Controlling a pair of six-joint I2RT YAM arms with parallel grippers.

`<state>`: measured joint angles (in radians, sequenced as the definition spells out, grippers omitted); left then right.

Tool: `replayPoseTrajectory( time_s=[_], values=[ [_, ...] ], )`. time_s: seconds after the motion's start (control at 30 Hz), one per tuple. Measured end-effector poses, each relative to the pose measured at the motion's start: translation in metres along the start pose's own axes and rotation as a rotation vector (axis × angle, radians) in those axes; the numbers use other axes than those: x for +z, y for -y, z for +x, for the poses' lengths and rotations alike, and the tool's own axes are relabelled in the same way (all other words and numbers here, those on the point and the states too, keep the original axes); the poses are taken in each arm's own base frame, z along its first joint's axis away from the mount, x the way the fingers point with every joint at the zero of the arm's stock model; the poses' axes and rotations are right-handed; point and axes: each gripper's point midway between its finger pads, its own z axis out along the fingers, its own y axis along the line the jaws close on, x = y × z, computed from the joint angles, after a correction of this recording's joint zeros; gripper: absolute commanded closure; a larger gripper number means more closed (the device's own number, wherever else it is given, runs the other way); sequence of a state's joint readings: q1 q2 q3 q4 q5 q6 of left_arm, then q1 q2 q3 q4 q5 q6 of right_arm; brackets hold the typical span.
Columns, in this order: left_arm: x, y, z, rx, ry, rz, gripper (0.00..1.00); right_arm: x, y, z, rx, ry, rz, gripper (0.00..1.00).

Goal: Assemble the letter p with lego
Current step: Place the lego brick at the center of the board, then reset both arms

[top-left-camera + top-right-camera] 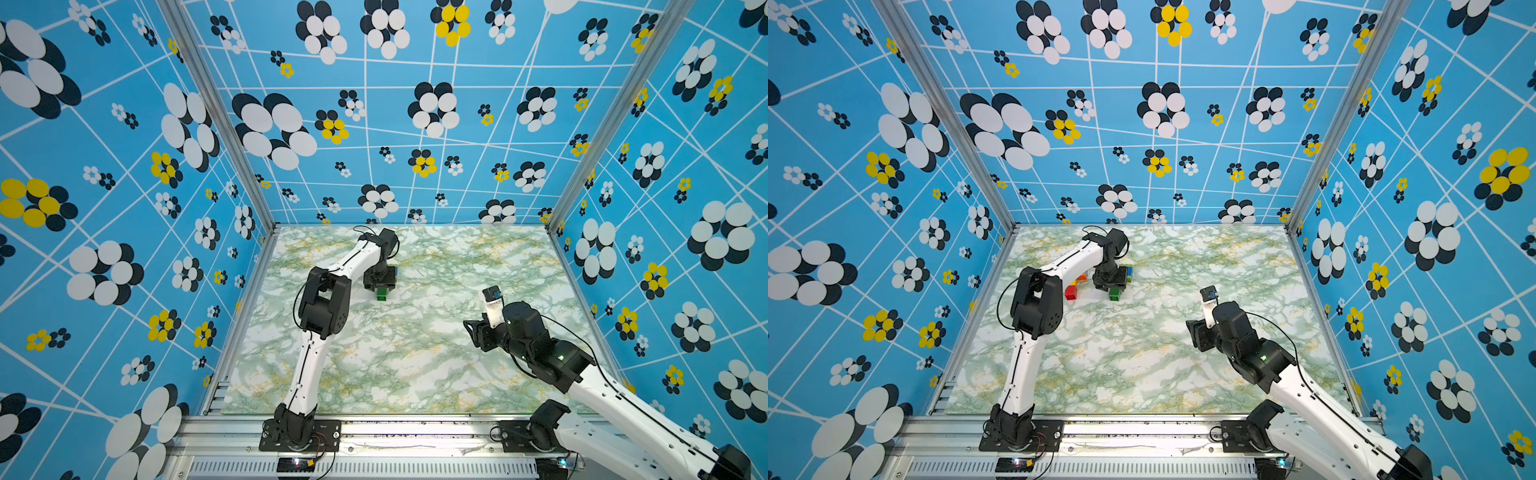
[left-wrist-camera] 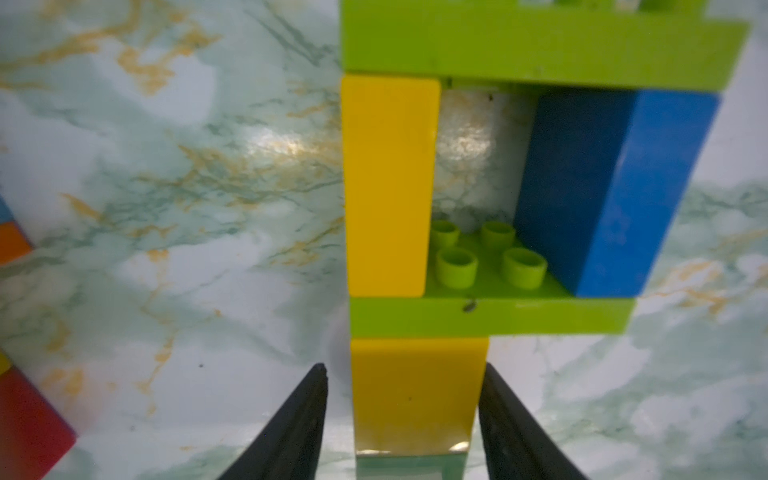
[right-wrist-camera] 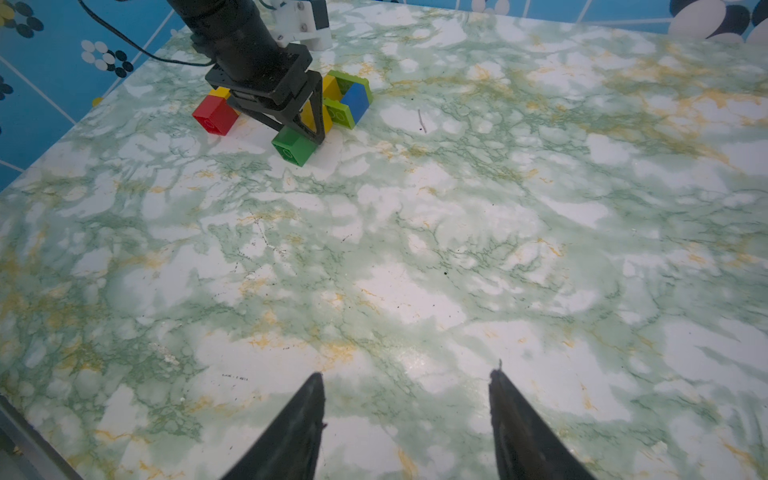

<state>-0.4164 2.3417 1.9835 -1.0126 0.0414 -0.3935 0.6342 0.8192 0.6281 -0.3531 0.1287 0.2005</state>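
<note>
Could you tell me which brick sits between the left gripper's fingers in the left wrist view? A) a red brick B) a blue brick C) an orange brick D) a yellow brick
D: in the left wrist view the yellow brick at the foot of the lego P shape lies between the two black fingers of the left gripper, with a thin gap showing beside one finger.

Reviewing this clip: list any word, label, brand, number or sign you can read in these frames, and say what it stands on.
No readable text in any view.
Lego bricks: plain coloured faces and studs, no lettering that can be made out.
Green brick: a round mark on its end, too small to read.
Table: marble pattern only.
Walls: flower and line pattern only.
</note>
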Motion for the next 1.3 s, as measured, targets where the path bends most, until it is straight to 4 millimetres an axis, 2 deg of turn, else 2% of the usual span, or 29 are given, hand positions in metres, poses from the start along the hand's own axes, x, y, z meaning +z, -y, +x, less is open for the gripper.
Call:
replayPoseTrajectory(
  time_s=[0.1, 0.2, 0.23, 0.27, 0.37, 0.5, 0.6, 0.7, 0.8, 0.93, 1.03, 1.3],
  values=[
    [-0.004, 0.000, -0.001, 0.003, 0.013, 0.002, 0.24, 0.000, 0.008, -0.002, 0.002, 0.010, 0.047, 0.27],
    [-0.021, -0.003, 0.004, 0.008, 0.050, 0.005, 0.15, -0.001, 0.022, -0.005, 0.006, 0.028, 0.116, 0.26],
    [-0.030, -0.005, 0.007, 0.011, 0.073, 0.008, 0.10, -0.002, 0.027, -0.008, 0.008, 0.038, 0.142, 0.26],
    [-0.042, -0.007, 0.009, 0.018, 0.105, 0.011, 0.00, -0.002, 0.032, -0.011, 0.008, 0.050, 0.168, 0.26],
    [-0.087, -0.017, 0.019, 0.015, 0.239, 0.024, 0.01, -0.002, 0.053, -0.021, -0.003, 0.112, 0.269, 0.18],
    [-0.145, -0.049, 0.036, -0.006, 0.499, -0.009, 0.01, 0.008, 0.095, -0.020, -0.014, 0.146, 0.454, 0.12],
    [-0.163, -0.086, 0.052, -0.030, 0.698, -0.091, 0.01, 0.024, 0.130, -0.008, -0.011, 0.096, 0.587, 0.11],
    [-0.156, -0.128, 0.072, -0.065, 0.814, -0.192, 0.01, 0.042, 0.157, 0.002, -0.013, 0.047, 0.676, 0.10],
    [-0.137, -0.166, 0.078, -0.105, 0.875, -0.276, 0.01, 0.055, 0.175, 0.014, -0.014, 0.032, 0.726, 0.09],
    [-0.109, -0.200, 0.080, -0.129, 0.925, -0.332, 0.01, 0.063, 0.188, 0.029, -0.020, 0.060, 0.750, 0.08],
    [-0.091, -0.209, 0.076, -0.113, 0.967, -0.328, 0.01, 0.069, 0.190, 0.032, -0.045, 0.082, 0.741, 0.07],
    [-0.055, -0.211, 0.065, -0.052, 1.032, -0.191, 0.01, 0.082, 0.180, 0.012, -0.104, 0.175, 0.607, 0.05]
  ],
)
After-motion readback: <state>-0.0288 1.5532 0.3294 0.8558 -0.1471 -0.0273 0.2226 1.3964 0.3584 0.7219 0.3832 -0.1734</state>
